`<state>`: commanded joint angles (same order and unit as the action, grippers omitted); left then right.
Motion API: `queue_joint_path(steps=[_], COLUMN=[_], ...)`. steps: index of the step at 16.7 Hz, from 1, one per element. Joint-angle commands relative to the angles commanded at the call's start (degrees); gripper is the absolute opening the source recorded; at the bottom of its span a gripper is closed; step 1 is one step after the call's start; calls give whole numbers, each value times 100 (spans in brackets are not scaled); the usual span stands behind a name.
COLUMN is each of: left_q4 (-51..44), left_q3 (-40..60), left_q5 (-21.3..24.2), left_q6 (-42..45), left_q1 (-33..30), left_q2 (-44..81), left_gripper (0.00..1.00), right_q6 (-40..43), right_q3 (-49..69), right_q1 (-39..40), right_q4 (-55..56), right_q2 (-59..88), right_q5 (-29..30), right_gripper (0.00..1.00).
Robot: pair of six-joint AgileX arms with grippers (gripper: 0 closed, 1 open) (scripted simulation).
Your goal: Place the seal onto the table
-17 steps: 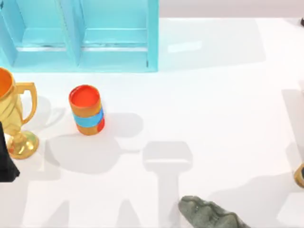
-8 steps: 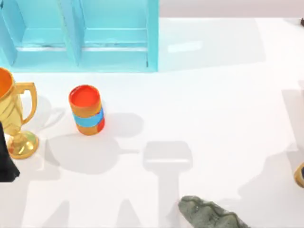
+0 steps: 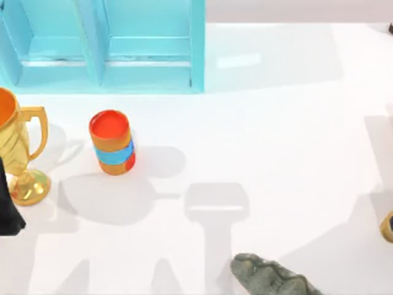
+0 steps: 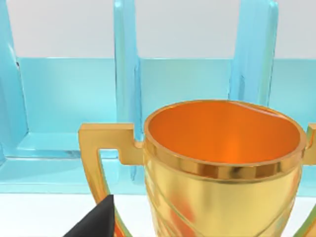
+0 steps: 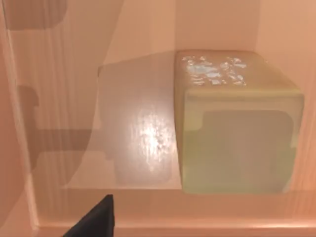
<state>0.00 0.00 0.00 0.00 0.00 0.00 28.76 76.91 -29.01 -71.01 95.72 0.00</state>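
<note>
Seal (image 5: 237,133): pale squarish block w/ whitish flecks on one face. It sits on the floor of a wood-toned recess (image 5: 143,138), near one side wall. I take it for the task's thing, not certain.
Table (image 3: 276,123): plain white top, seal not on it yet, so task prob. at its start.
Right gripper (image 5: 96,219): dark tip low in right wrist view, short of the block and not touching it. Grip state: can't tell. Camera faces the block square-on, prob. lined up for a reach in.
Left gripper (image 4: 96,222): parked at table's left edge, just beside the gold trophy (image 3: 15,153). Grip state: can't tell. Idle, out of the way.
Free room: wide bare stretch mid and right of table, prob. the reason for a drop there. Nothing to knock.
Clutter: orange cup (image 3: 112,142) and light-blue shelf unit (image 3: 104,43) on the left half, grey-green figure (image 3: 270,278) at the near edge. All well apart from table's right side.
Edge bit: tan-brown scrap (image 3: 388,226) cut off at right edge, can't tell what.
Risk: recess walls hem the block in, so lift likely must go straight out before any swing over.
</note>
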Motion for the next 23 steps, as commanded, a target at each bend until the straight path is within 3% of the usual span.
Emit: queue_joint_path(steps=[9,15,23], left_q4=[0,0,0], left_q3=[0,0,0], left_q5=[0,0,0], left_q6=[0,0,0], left_q1=[0,0,0], left_q2=[0,0,0], left_gripper=[100,100,100], right_q6=[-23,-22,-22], right_q3=[-1442,-1620,-1620], right_q1=[-3,-5,-5], right_q4=[2031,2237,2237], right_q2=[546,627,627], right_q5=[0,0,0], right_gripper=[100,100,40])
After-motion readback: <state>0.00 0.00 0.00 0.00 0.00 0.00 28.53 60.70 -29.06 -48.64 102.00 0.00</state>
